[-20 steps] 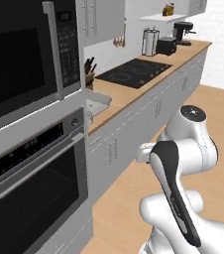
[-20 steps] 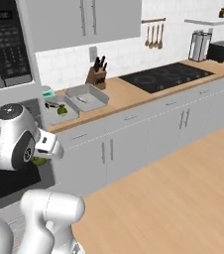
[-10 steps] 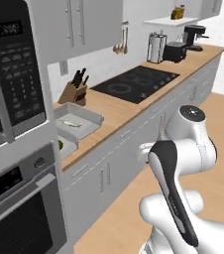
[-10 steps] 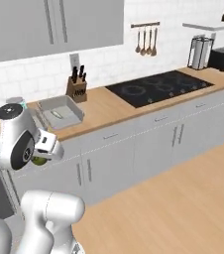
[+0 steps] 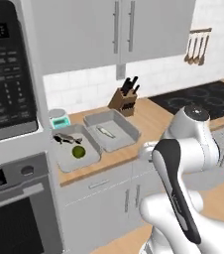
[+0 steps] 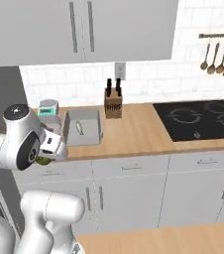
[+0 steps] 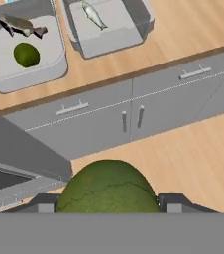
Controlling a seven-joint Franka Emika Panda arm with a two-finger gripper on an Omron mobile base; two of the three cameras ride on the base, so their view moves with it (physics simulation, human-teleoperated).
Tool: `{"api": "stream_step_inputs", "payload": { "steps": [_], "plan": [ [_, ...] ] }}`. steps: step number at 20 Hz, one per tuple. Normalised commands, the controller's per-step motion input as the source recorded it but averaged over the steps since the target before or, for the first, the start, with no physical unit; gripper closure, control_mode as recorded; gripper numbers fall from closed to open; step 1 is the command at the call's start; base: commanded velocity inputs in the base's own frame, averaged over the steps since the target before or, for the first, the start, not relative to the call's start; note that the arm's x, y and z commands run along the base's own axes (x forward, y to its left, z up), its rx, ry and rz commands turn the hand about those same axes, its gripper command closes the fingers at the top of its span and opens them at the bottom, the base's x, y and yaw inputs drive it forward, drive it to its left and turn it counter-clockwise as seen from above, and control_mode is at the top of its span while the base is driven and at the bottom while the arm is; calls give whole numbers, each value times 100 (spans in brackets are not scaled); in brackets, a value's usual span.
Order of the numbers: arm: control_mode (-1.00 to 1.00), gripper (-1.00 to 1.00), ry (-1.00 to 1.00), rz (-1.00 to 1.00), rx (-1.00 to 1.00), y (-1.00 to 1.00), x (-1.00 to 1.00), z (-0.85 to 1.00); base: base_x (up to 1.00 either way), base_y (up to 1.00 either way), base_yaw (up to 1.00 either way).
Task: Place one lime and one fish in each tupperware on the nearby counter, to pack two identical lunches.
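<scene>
My gripper (image 7: 109, 204) is shut on a dark green lime (image 7: 109, 186), held out over the floor in front of the white cabinets; from the right base view this lime (image 6: 43, 160) peeks out under the hand (image 6: 49, 149). On the wood counter (image 5: 153, 119) stand two grey tupperware tubs. The left tub (image 7: 49, 67) holds a dark fish (image 7: 22, 26) and a second lime (image 7: 27, 54). The right tub (image 7: 129, 34) holds only a pale fish (image 7: 94, 17). Both tubs (image 5: 91, 154) (image 5: 126, 131) lie left of my arm, well beyond the gripper.
A teal-faced scale (image 5: 59, 118) stands behind the left tub and a knife block (image 5: 124, 99) behind the right one. The black stovetop (image 6: 203, 119) lies further right. An oven and microwave column (image 5: 10, 149) borders the counter's left end.
The base has driven and turned, so the whole scene shifted: the tubs now face me near the centre. The arm keeps its pose with the lime still held.
</scene>
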Motion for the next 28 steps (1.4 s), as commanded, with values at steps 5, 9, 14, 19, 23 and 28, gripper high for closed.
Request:
{"api": "stream_step_inputs", "payload": {
  "steps": [5,9,14,19,23,28],
  "plan": [
    [100,100,0,0,0,0,0,0,15,-48,63],
    [100,100,0,0,0,0,0,0,12,-83,40],
    [100,100,0,0,0,0,0,0,62,-84,16],
    [100,100,0,0,0,0,0,0,93,-13,4],
    [100,100,0,0,0,0,0,0,47,0,0],
    [100,100,0,0,0,0,0,0,2,0,0]
  ]
}}
